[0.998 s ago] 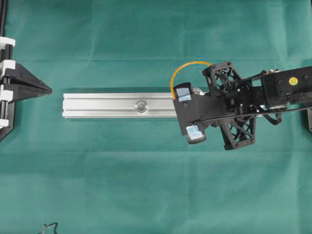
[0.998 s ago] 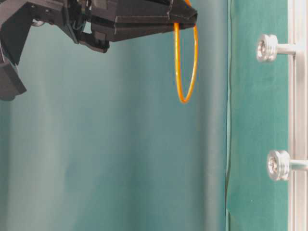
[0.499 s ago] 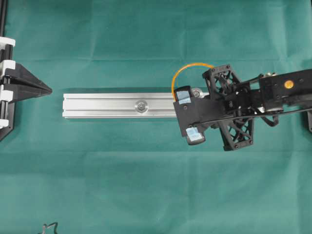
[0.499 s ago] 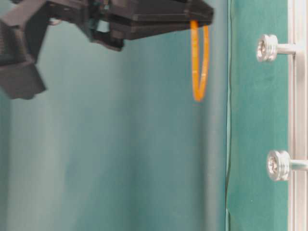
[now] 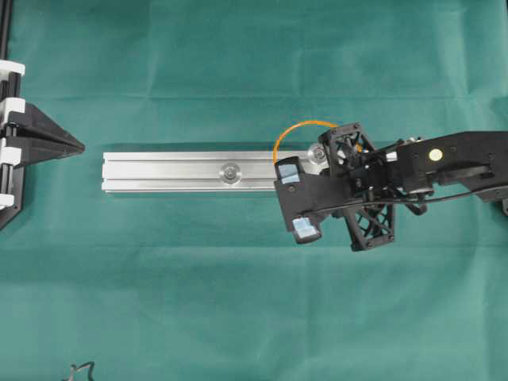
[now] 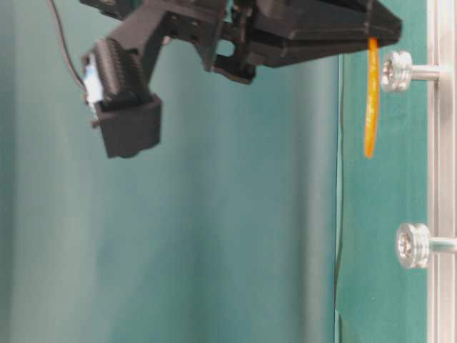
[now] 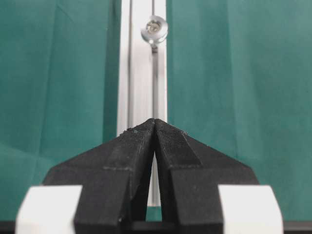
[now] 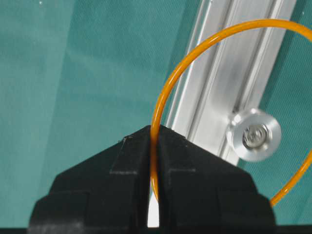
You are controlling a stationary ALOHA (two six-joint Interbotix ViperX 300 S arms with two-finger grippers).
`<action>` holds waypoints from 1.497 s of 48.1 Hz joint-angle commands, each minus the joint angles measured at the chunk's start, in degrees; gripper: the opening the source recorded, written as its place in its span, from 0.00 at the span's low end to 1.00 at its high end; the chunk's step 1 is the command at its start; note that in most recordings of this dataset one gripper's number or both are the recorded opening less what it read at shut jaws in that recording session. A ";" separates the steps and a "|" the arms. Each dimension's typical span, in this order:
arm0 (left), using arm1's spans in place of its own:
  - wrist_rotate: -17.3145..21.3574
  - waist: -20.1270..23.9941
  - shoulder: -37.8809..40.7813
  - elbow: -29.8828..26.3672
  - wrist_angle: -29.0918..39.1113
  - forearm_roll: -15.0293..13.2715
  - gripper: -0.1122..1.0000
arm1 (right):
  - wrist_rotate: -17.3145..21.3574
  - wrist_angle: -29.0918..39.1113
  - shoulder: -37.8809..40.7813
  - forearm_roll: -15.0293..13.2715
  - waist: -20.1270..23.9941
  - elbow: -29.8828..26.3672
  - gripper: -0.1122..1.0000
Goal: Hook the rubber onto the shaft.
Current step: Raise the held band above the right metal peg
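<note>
Orange rubber (image 8: 168,92) pinched between the closed fingers (image 8: 131,161) of the right gripper (image 8: 154,134), loop open and hanging free beyond the tips. Seen from the right wrist with the near shaft (image 8: 254,135) inside the ring's outline, its round head toward the lens. Seen from table level edge-on, just in front of that shaft's head (image 6: 397,71) and apparently not yet over it; contact impossible to tell. Aluminium rail (image 5: 190,171) lying lengthwise on the green table (image 5: 238,302), second shaft (image 5: 230,171) near its middle, well apart from the rubber. Left gripper (image 7: 155,127) parked beyond the rail's far end, fingers shut, nothing held.

Judged best for the step in hand: ring kept centred on the head, plane of the loop kept square to the shaft, then carried along the shaft past the head toward the rail. Grip kept firm until the rubber sat behind the head. Likely fault: rim of the loop catching on the head's edge and folding.
</note>
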 commanded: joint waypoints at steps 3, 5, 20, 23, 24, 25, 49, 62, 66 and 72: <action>-0.09 -0.09 0.44 -1.41 -0.53 0.18 0.10 | 0.09 -0.88 -0.09 0.18 0.00 -0.44 0.14; -0.09 -0.09 0.44 -1.41 -0.53 0.18 0.10 | 0.09 -0.97 -0.09 0.18 0.00 -0.26 0.14; -0.09 -0.09 0.44 -1.41 -0.53 0.18 0.10 | 0.09 -1.05 -0.09 0.18 0.00 0.00 0.14; -0.09 -0.09 0.44 -1.41 -0.53 0.18 0.10 | 0.09 -1.05 -0.09 0.18 0.00 -0.18 0.14; -0.09 -0.09 0.44 -1.41 -0.53 0.18 0.10 | 0.09 -1.05 -0.09 0.18 0.09 -0.26 0.14; -0.09 -0.09 0.44 -1.41 -0.53 0.18 0.10 | 0.09 -0.97 -0.09 0.18 0.09 -0.26 0.14; -0.09 -0.09 0.44 -1.41 -0.53 0.18 0.10 | 0.18 -0.35 -0.09 0.18 2.02 -1.14 0.14; -0.09 -0.09 0.44 -1.41 -0.53 0.18 0.10 | 0.18 0.53 -0.09 0.18 2.81 -2.11 0.14; -0.09 -0.09 0.44 -1.41 -0.53 0.18 0.10 | 0.18 0.62 -0.09 0.18 3.16 -2.20 0.14; -0.09 -0.09 0.44 -1.41 -0.53 0.18 0.10 | 0.26 0.70 -0.09 0.18 3.69 -2.20 0.14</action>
